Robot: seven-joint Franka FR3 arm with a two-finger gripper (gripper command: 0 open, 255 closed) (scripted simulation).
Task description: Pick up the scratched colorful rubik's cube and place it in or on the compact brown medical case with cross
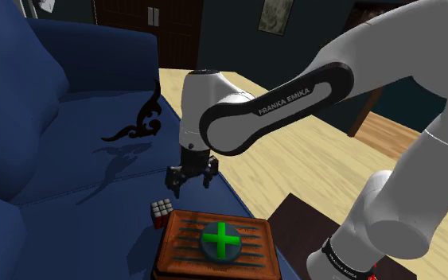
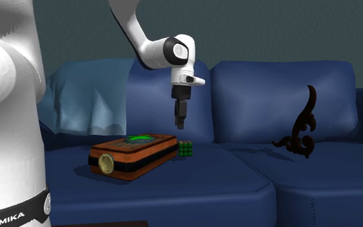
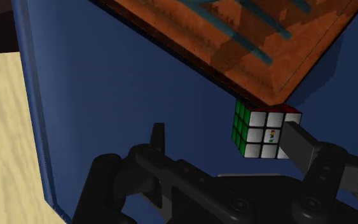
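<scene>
Rubik's cube (image 3: pixel 266 132) beside brown case (image 3: pixel 234 44), white face in wrist view, green face in second exterior view; tool (image 3: pixel 228 137) apart.

Place: a living room in a home.
Seating: a wide dark-blue upholstered sofa (image 2: pixel 283 174) with plump back cushions.
Floor: pale wooden planks (image 1: pixel 309 175) beside the sofa.
Walls: a dark teal wall (image 2: pixel 270 32) behind the sofa; a framed picture (image 1: pixel 276 14) hangs on a dark wall.
Woodwork: dark brown panelled door or cabinet (image 1: pixel 146 20); which, unclear.
Decoration: a black scrolled ornament (image 2: pixel 300 132) upright on the seat.
</scene>
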